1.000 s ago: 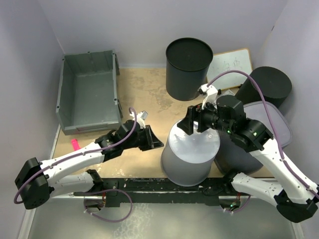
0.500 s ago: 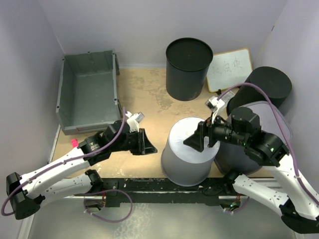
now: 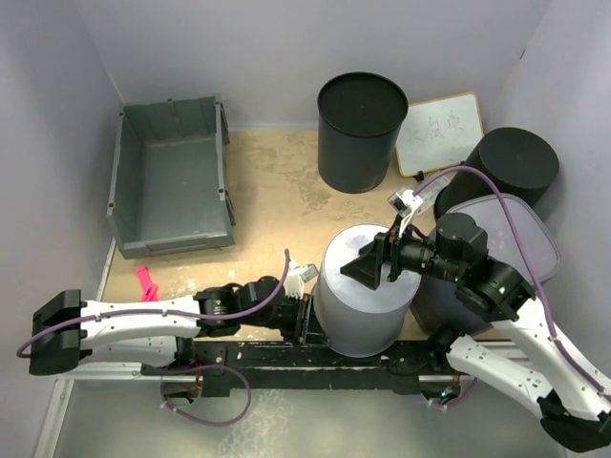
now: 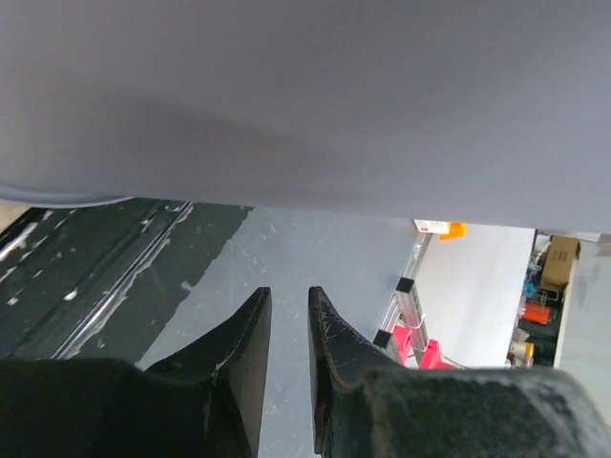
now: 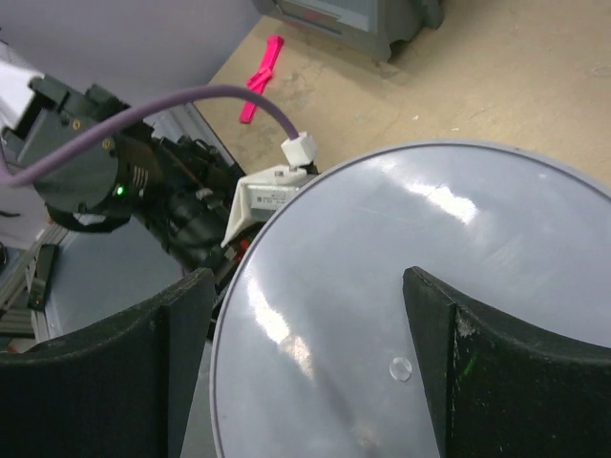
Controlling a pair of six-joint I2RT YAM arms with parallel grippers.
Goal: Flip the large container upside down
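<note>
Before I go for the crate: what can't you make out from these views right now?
- Underside of the large container: top view, it stands open side up, which hides it.
- Whether the left end effector touches the round light grey bin: in the top view its tips are lost against the dark rail beside the bin; the left wrist view shows only a blurred grey surface.
- Writing on the whiteboard: top view, too small.

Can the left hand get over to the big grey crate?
Probably yes. The left hand sits low beside the round bin, facing away. Only bare table and a small pink thing lie between it and the crate.
</note>
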